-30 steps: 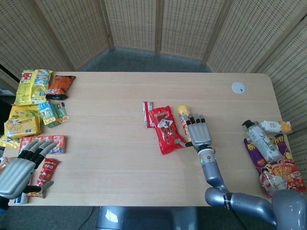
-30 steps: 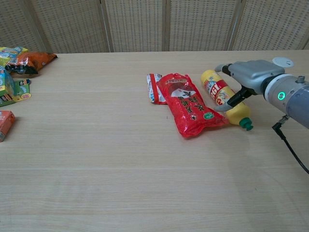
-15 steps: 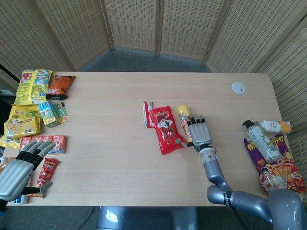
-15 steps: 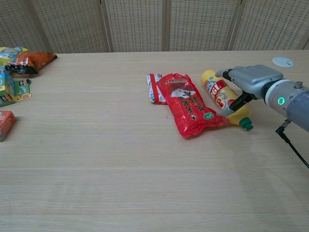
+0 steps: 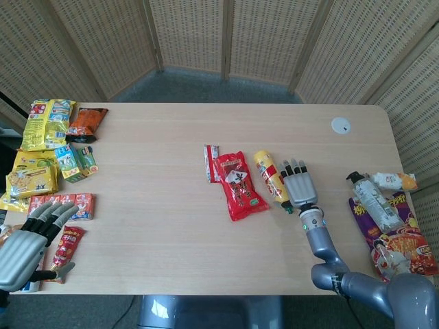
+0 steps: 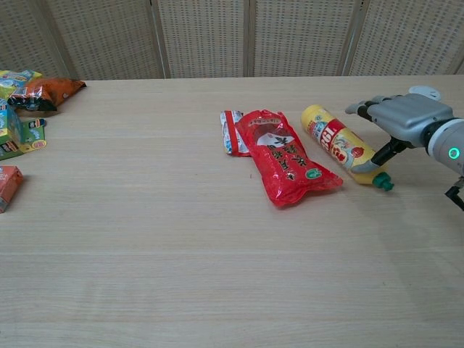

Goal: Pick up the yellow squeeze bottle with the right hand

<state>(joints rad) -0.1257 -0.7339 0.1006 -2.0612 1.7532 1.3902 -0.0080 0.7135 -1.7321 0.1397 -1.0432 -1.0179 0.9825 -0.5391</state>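
Yellow squeeze bottle [image 6: 338, 146], lying flat on table [image 6: 181, 254], beside red snack pouch [image 6: 284, 165].
Right hand [image 6: 403, 117] hovering just right of it, fingers apart, holding nothing; thumb possibly touching near the cap.

Some lettering can be made out. The yellow squeeze bottle [image 6: 341, 146] carries a red label and the red packet [image 6: 286, 166] has printing, but the finest print is too small to read.
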